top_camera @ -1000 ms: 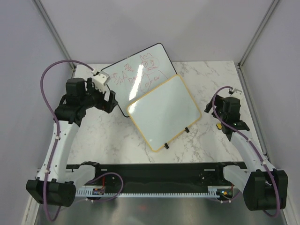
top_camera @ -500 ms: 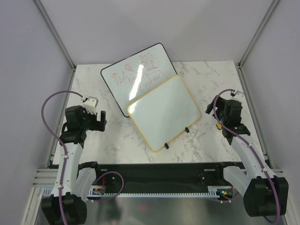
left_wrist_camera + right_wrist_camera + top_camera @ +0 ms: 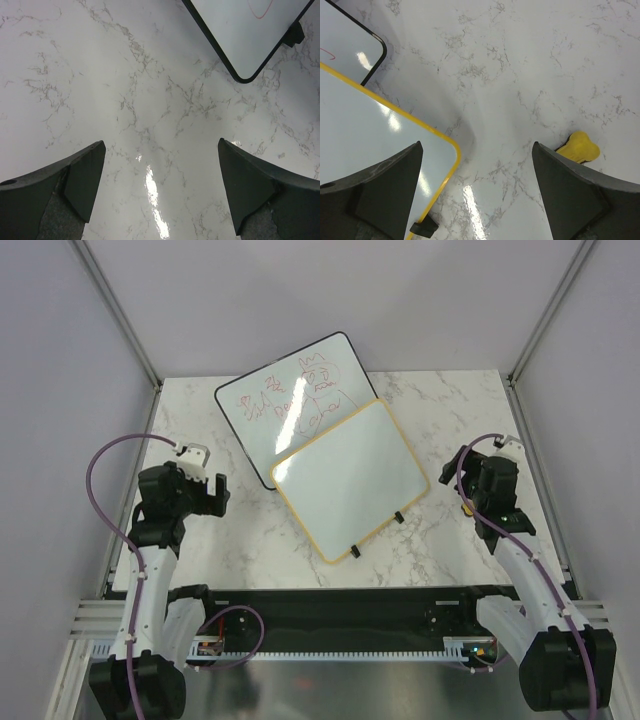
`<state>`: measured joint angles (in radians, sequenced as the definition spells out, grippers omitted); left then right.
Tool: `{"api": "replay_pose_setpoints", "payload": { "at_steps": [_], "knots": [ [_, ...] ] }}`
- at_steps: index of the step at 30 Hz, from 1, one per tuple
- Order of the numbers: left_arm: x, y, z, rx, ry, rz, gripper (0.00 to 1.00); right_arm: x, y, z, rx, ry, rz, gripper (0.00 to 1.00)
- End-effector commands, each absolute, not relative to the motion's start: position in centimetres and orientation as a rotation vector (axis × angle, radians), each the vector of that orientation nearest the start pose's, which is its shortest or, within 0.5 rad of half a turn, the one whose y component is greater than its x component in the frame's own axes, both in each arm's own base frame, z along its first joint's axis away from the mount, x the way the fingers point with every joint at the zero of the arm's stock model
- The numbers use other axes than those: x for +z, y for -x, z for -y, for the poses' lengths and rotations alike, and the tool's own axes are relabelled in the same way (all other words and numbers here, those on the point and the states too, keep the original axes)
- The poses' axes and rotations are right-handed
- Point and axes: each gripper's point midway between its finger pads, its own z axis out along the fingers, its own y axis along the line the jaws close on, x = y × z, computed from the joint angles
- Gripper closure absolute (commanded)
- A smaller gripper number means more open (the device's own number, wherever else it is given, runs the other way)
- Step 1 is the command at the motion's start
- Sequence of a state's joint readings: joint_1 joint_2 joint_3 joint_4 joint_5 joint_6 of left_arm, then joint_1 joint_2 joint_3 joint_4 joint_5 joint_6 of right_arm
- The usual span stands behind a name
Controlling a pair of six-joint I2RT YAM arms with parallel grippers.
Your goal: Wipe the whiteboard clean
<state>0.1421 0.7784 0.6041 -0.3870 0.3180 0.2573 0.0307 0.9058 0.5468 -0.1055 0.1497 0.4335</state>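
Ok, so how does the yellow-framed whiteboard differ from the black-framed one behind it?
The yellow-framed whiteboard looks clean, while the black-framed whiteboard carries red scribbles. The yellow-framed one lies nearer the arms, on top of part of the black-framed one's near side. The black-framed one looks somewhat larger than the yellow-framed one, though it is partly covered. Both are white rectangles with rounded corners, skewed much the same way on the marble table.

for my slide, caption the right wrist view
Open right gripper over white marble table, with yellow-framed whiteboard corner and small yellow object
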Motion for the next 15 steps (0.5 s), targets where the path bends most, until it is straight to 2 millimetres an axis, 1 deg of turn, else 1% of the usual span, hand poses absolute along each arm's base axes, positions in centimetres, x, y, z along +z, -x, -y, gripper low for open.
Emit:
{"api": "replay_pose_setpoints", "payload": {
  "at_steps": [1, 7, 9, 12, 15],
  "knots": [
    [16.2, -27.7, 0.7, -0.110, -0.293, -2.030, 0.01, 15.4, -31.9, -0.4, 0.168, -0.483, -1.931, 0.02],
    [16.2, -27.7, 0.9, -0.119, -0.300, -2.028, 0.01, 15.2, -32.0, -0.7, 0.178, -0.477, -1.942, 0.02],
    [16.2, -27.7, 0.9, -0.121, -0.298, -2.030, 0.01, 15.2, -32.1, -0.8, 0.190, -0.478, -1.932, 0.02],
    [16.5, -27.6, 0.7, -0.110, -0.293, -2.025, 0.01, 15.4, -32.1, -1.7, 0.248, -0.443, -1.914, 0.02],
    [16.6, -27.6, 0.6, -0.107, -0.292, -2.024, 0.01, 15.9, -32.1, -1.8, 0.252, -0.431, -1.903, 0.02]
  ]
}}
